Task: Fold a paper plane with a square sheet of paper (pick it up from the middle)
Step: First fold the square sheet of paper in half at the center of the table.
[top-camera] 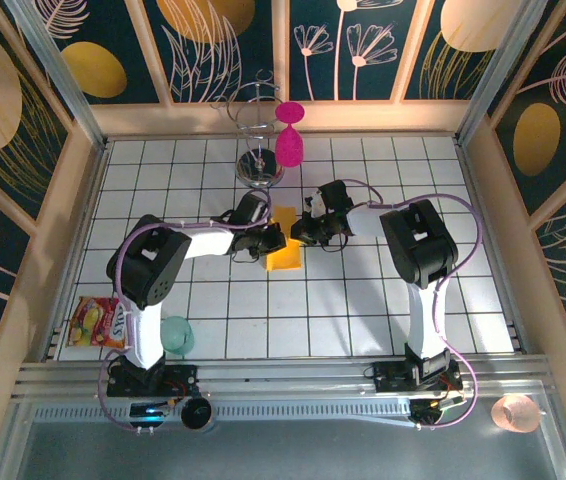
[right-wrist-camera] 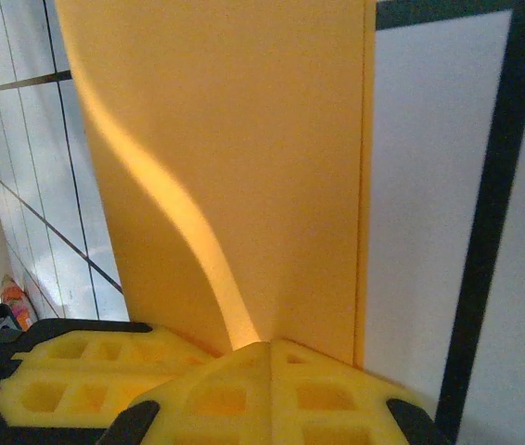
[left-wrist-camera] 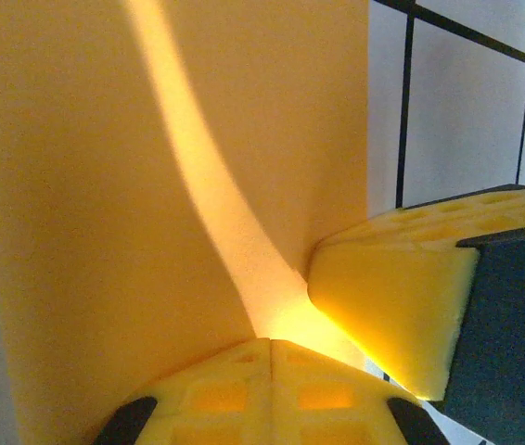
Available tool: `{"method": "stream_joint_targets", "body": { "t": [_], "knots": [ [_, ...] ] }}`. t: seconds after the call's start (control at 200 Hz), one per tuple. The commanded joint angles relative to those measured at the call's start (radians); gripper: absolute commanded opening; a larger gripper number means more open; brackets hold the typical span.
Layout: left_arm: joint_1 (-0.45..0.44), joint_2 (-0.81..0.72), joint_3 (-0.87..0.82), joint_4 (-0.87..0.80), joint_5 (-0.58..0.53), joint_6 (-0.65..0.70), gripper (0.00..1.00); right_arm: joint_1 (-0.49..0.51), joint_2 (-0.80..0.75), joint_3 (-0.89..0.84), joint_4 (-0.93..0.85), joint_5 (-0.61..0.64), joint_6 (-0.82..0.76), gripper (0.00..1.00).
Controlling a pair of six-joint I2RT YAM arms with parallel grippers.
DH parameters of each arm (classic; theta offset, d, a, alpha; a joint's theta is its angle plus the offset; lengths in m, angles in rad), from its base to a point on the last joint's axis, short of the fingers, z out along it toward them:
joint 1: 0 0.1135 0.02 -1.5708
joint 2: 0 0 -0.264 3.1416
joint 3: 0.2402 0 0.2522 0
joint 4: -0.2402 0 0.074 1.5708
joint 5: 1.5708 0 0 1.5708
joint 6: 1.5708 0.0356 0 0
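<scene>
Two arms meet over the sheet, mid-table.
We note the white tiled table (top-camera: pixel 383 300), then the square sheet of paper (top-camera: pixel 285 255) near its middle, bowed up between the pincers. Both the left gripper (left-wrist-camera: pixel 270 371) and the right gripper (right-wrist-camera: pixel 272 371) are clamped tight on the paper, just beside each other; a bright bend runs up from the closed fingertips.

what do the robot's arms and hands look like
Both the left arm and right arm have white links, bulky black joint housings and looping lilac cables. The left hand and right hand carry yellow finger pads with square recesses, on black mounts.
</scene>
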Motion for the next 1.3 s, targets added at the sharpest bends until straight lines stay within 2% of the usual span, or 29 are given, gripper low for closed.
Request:
{"method": "stream_joint_targets", "body": {
  "t": [0.0, 0.471, 0.651, 0.756, 0.891, 0.981, 1.106, 1.297],
  "knots": [
    [0.023, 0.024, -0.046, 0.019, 0.026, -0.001, 0.00, 0.003, 0.148, -0.081, -0.214, 0.241, -0.026, 0.00],
    [0.090, -0.126, -0.287, -0.008, 0.027, 0.006, 0.00, -0.005, 0.166, -0.101, -0.239, 0.284, -0.037, 0.00],
    [0.095, -0.223, -0.276, 0.040, 0.021, -0.010, 0.00, -0.007, 0.166, -0.106, -0.225, 0.274, -0.038, 0.00],
    [0.095, -0.259, -0.262, 0.167, 0.032, -0.062, 0.00, -0.006, 0.162, -0.107, -0.217, 0.263, -0.038, 0.00],
    [0.094, -0.199, -0.249, 0.386, 0.127, -0.166, 0.00, -0.007, 0.162, -0.106, -0.210, 0.254, -0.035, 0.00],
    [0.094, -0.127, -0.216, 0.443, 0.175, -0.214, 0.01, -0.008, 0.165, -0.106, -0.201, 0.238, -0.031, 0.00],
    [0.091, -0.060, -0.172, 0.404, 0.183, -0.244, 0.01, -0.010, 0.165, -0.103, -0.195, 0.225, -0.026, 0.00],
    [0.092, 0.013, -0.108, 0.271, 0.187, -0.208, 0.00, -0.014, 0.168, -0.102, -0.200, 0.229, -0.026, 0.00]
  ]
}}
